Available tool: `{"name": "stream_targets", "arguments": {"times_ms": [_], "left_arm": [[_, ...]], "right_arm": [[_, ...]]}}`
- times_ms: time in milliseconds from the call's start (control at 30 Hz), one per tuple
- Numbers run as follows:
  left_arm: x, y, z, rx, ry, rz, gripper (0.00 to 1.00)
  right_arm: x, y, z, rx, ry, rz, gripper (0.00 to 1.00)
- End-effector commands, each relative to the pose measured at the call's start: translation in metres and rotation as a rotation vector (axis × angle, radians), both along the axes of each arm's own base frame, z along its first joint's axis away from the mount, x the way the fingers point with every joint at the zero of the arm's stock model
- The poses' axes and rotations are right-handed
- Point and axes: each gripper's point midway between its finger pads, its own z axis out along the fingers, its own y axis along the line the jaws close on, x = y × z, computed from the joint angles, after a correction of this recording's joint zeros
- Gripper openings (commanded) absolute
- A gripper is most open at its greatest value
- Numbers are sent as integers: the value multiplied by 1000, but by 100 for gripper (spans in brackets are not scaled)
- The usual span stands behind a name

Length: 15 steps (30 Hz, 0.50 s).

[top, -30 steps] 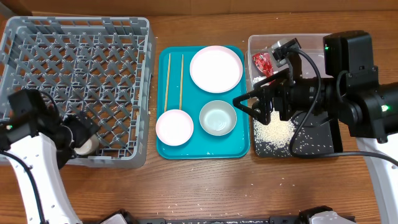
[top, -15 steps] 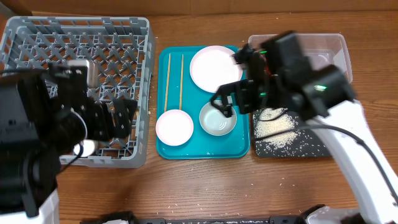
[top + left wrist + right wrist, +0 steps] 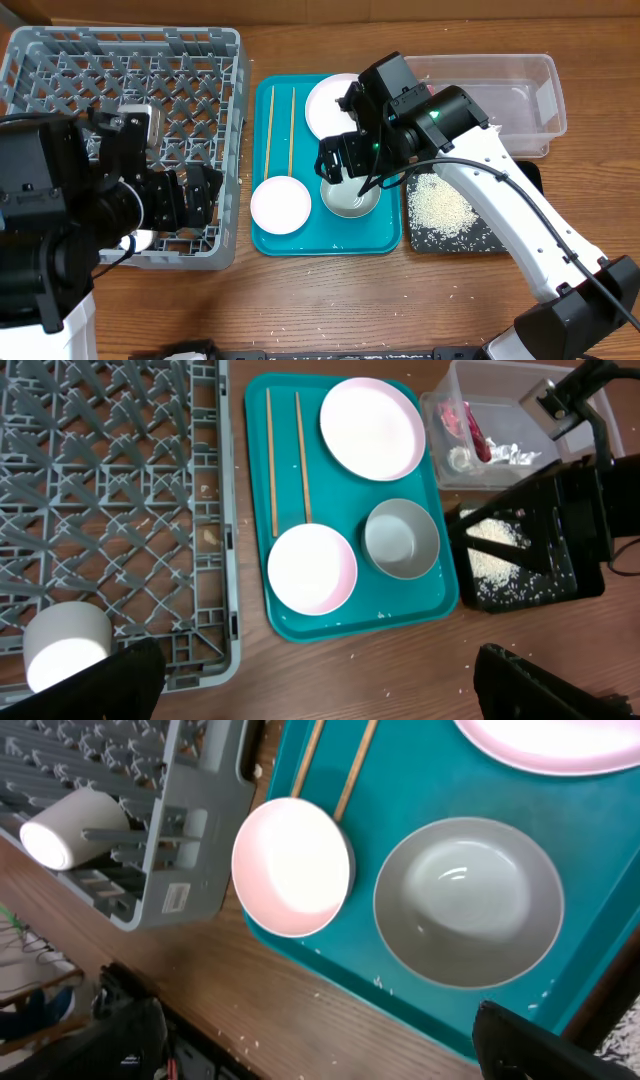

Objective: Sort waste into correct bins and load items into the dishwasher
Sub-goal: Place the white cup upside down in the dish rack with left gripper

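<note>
One dish rack (image 3: 130,80) is holding one cup (image 3: 65,645). One teal tray (image 3: 340,500) is carrying two chopsticks (image 3: 271,460), one plate (image 3: 372,428) and two bowls (image 3: 400,538). One clear tub (image 3: 520,100) and one black tray (image 3: 440,240) are sitting nearby.

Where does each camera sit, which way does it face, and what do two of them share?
Overhead: fixed above the table, facing straight down on dish rack, teal tray, left arm and right arm.
Left wrist: high up, facing down at rack and tray; left fingers at bottom corners.
Right wrist: low over the tray, facing down at the grey-green bowl; right fingers at bottom corners.
Shared: both wrist views show the white cup in the rack.
</note>
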Motion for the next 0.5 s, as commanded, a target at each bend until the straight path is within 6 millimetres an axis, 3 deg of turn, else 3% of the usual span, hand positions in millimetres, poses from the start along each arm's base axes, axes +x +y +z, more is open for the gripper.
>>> {"name": "stream_targets", "arguments": {"times_ms": [0,133,200,300,367,467], "left_arm": [[6,0,-1,21,1,-23,100],[13,1,-8,18,31,-23,100],[17,1,-12,15,50,-23,100],[22,2,-16,13,69,-23,100],[25,2,-20,12,85,-23,100],[31,3,-26,9,108,-24,100]], "right_arm": [[-10,11,12,78,30,32,100],[-14,14,12,84,43,38,100],[-27,26,22,178,119,58,100],[-33,23,20,167,150,61,100],[-31,-4,20,134,190,-6,100],[-20,-41,42,160,117,-62,100]]}}
